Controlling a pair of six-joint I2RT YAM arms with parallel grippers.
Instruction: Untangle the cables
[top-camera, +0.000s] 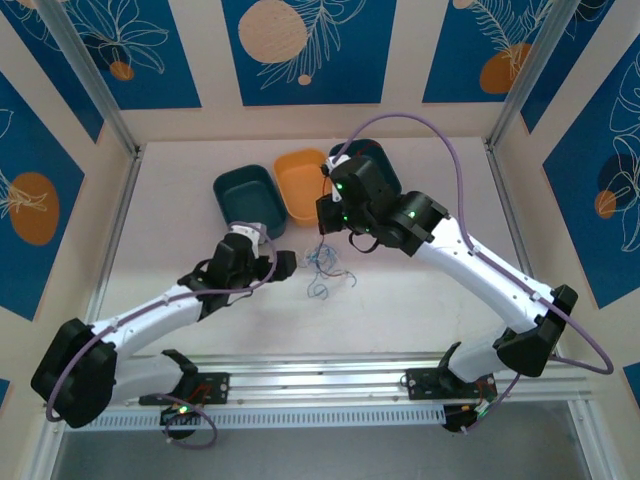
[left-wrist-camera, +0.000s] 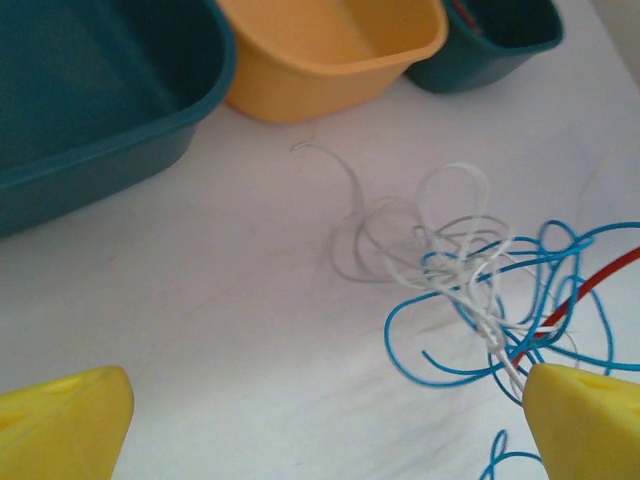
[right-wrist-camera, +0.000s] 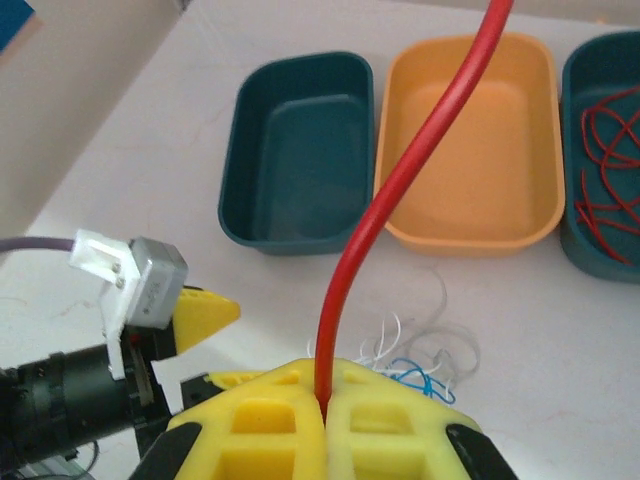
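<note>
Pinching a red wire (right-wrist-camera: 400, 200) in the right gripper (right-wrist-camera: 325, 405), jaws clenched tight on it. Raised off the table (top-camera: 180, 200), probably to draw that strand up and out of the tangle (left-wrist-camera: 470, 270). From the left wrist: red wire leaving the knot straight toward the right edge, not slack.

Left gripper (left-wrist-camera: 328, 400) released, wide apart, grasping nothing. Parked low just beside the tangle, one yellow fingertip (left-wrist-camera: 585, 420) touching or nearly touching the loops; cannot tell which. Likely there to pin the rest down during the pull.

Tangle lying on the table between the two arms, on the near side of three bins. Blue wire (left-wrist-camera: 392, 335) and white wire (left-wrist-camera: 440, 250) wound together, white loops spread toward the orange bin (left-wrist-camera: 330, 85).

Left teal bin (right-wrist-camera: 295, 150) empty. Right teal bin (right-wrist-camera: 585, 70) already holding loose red wires (right-wrist-camera: 610, 150), so probably sorting by colour.

Judged partway: this red strand still running through the tangle, blue and white not yet apart. Risk: dragging the whole knot along with the red.
</note>
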